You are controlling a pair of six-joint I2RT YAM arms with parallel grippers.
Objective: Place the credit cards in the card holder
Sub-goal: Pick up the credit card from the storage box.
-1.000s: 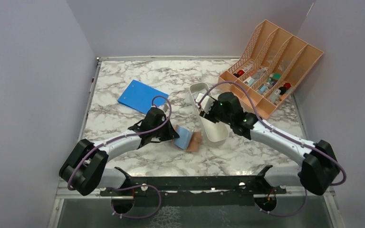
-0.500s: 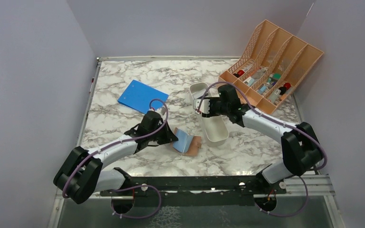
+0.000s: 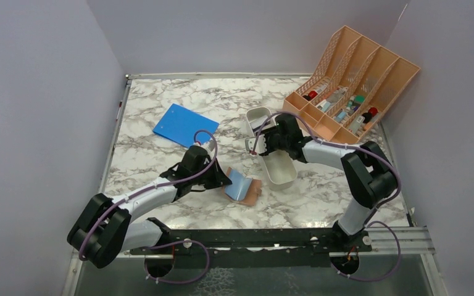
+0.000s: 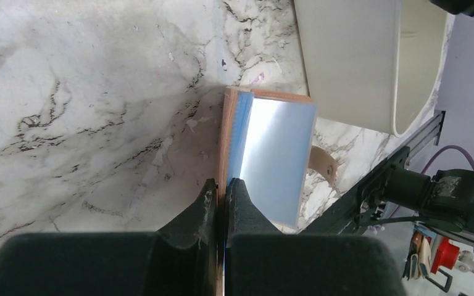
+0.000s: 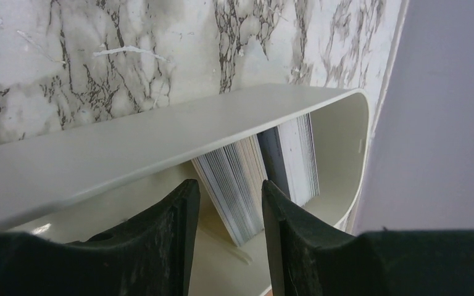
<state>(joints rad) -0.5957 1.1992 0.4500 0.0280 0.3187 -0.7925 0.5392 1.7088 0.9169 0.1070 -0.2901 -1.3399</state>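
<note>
On the marble table, left fingers clamp the card holder.

Soft, even light from above on the table, shadows short and faint. Bright sheen on the card holder in the left wrist view; left pincer and right pincer loom dark and blurred up close

The marble tabletop carries a blue notebook toward its far left corner and a peach lattice organiser at its far right corner. A long white tray lies near the centre. The open brown card holder sits just beside the tray's near end.
</note>
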